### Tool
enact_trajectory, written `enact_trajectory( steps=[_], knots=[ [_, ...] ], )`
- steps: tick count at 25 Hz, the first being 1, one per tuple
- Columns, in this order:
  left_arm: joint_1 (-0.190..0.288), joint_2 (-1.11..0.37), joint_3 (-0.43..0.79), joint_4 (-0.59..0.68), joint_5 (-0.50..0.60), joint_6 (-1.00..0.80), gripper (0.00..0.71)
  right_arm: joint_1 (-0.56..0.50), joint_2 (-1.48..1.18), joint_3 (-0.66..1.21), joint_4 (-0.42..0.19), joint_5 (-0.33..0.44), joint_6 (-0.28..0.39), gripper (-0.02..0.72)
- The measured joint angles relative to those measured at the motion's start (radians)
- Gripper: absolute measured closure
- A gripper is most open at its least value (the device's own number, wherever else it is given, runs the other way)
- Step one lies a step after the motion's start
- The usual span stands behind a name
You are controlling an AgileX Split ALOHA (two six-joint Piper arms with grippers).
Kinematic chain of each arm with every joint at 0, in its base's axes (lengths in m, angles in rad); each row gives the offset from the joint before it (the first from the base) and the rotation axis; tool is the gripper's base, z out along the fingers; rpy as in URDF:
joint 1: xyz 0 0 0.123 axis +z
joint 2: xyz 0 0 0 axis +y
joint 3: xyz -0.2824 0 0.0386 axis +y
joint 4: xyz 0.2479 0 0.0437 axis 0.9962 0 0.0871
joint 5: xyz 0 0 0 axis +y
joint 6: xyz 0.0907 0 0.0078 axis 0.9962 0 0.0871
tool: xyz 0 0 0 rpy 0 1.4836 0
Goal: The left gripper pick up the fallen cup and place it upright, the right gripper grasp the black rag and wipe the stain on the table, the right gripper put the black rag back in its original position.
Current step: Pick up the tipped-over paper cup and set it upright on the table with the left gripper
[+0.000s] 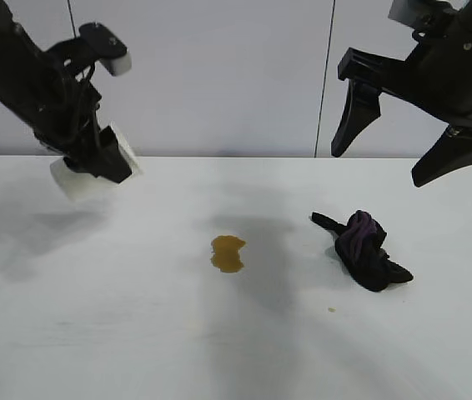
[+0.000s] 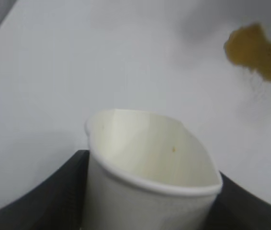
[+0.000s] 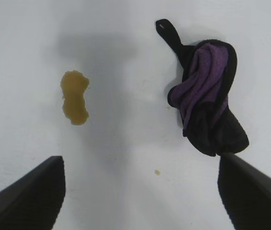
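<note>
The left pincer (image 1: pixel 94 162) is clenched around the cup (image 1: pixel 76 182) and holds it in the air above the left part of the desk (image 1: pixel 136 333). The cup lies tilted, so it must be turned upright before it is lowered. The right pincer (image 1: pixel 403 137) hangs released above the black rag (image 1: pixel 365 250).

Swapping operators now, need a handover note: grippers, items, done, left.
Left gripper: shut on the cup, held tilted above the table at its left side.
Right gripper: open, hanging above the black rag.
Stain: mid-table, unwiped; the rag lies to its right.
Done: cup picked up.
Left: set cup upright, wipe stain, return rag.
</note>
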Motion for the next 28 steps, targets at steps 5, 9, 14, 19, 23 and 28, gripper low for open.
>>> enact_trajectory(
  steps=[5,9,14,19,23,28],
  knots=[
    [0.067,-0.006,0.048,-0.485,0.167,0.409,0.314,0.000,0.000,0.000,0.000,0.001,-0.016,0.102],
    [0.139,-0.006,0.171,-0.880,0.360,0.815,0.315,0.000,0.000,0.000,0.000,0.001,-0.016,0.102],
    [0.171,0.005,0.300,-1.012,0.492,1.126,0.315,0.000,0.000,0.000,-0.001,0.001,-0.017,0.102],
    [0.171,0.029,0.315,-1.024,0.497,1.171,0.315,0.000,0.000,0.000,-0.001,0.001,-0.017,0.102],
    [0.173,0.063,0.315,-1.032,0.603,1.264,0.315,0.000,0.000,0.000,-0.001,0.001,-0.020,0.102],
    [0.194,0.179,0.315,-1.033,0.687,1.373,0.315,0.000,0.000,0.000,-0.001,0.001,-0.021,0.102]
  ],
)
